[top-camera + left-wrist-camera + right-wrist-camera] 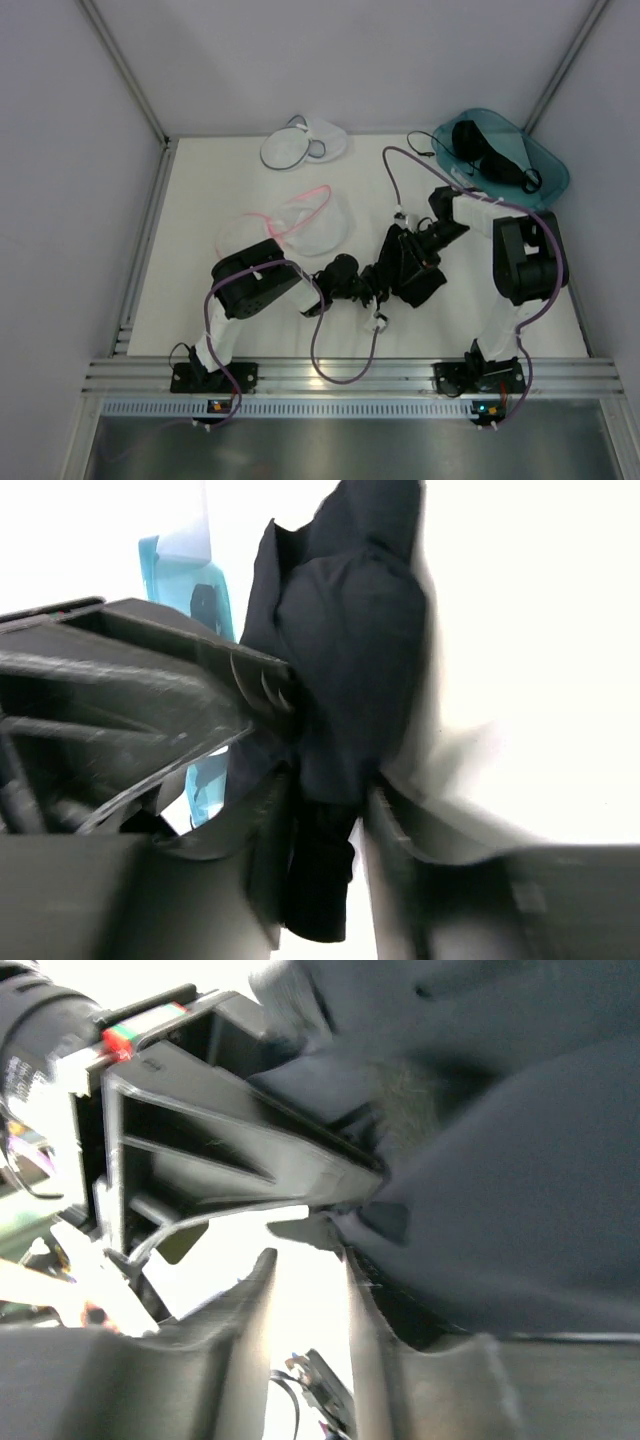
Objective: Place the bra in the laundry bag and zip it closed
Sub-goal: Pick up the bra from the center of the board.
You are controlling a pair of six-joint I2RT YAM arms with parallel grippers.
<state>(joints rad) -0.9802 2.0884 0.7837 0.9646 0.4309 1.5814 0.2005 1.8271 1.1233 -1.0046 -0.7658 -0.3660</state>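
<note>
Left wrist view: the left gripper (330,800) holds its fingers narrow on the bra (350,630), with black fabric pinched between them and bunched above the tips. Right wrist view: the right gripper (308,1260) shows a slim, bare gap between its fingers, and the bra lies just past the tips and against one finger's outer side. Top external view: the laundry bag (300,148) lies well beyond both pairs of fingers, apart from them.

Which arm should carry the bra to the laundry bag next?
Left. The bra sits between the fingers of the left gripper, and the laundry bag lies back-left, on its side. The right gripper looks barely on the bra.
</note>
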